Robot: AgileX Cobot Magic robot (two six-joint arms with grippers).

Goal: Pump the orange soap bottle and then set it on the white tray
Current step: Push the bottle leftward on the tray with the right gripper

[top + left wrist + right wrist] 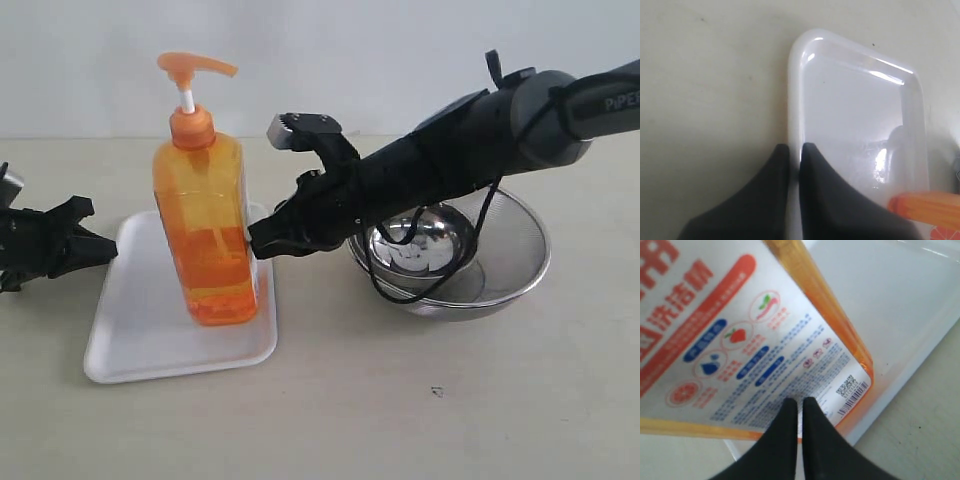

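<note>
Orange soap bottle (205, 235): upright on white tray (140, 345), placing apparently done; right gripper (800, 401) clenched empty at its label, left gripper (794, 147) clenched on tray rim; next, likely, retreat without tipping it.

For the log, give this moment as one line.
orange soap bottle: upright on white tray | right gripper: shut, beside bottle | left gripper: shut on tray edge
</note>
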